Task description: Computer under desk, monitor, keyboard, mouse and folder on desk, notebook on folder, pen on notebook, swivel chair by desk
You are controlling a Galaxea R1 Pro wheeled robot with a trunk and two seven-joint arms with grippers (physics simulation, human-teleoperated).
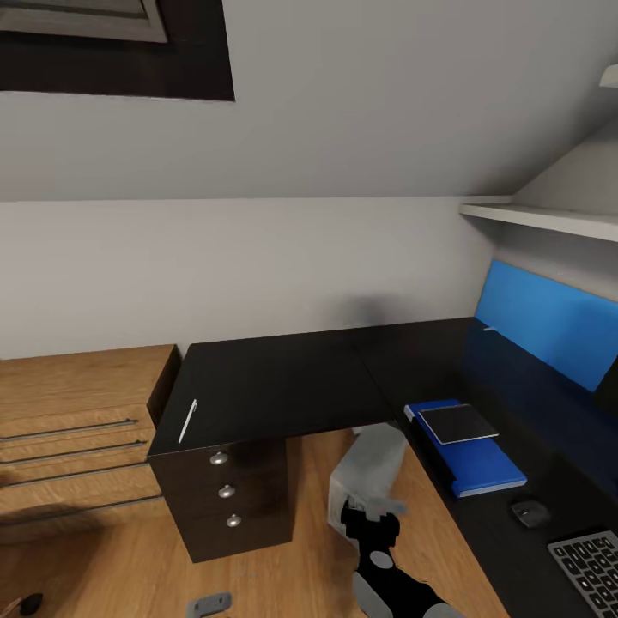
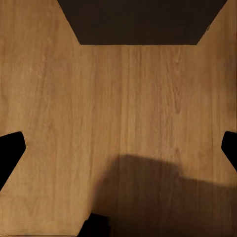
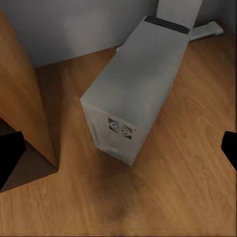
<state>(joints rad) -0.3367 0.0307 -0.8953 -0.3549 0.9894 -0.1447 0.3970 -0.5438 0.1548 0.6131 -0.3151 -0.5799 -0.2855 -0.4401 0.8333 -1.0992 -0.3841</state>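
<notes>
The black desk runs in an L. On its right wing lies the blue folder with the dark notebook on top, then the mouse and the keyboard. The pen lies alone at the left wing's edge. The grey computer stands on the floor under the desk, and my right arm reaches towards it. My right gripper hangs open above the computer, not touching it. My left gripper is open over bare floor. The swivel chair is mostly out of view.
Light oak drawers stand left of the desk's dark drawer unit. A blue back panel and a white shelf line the right wall. A small grey part of my left arm shows above the plank floor.
</notes>
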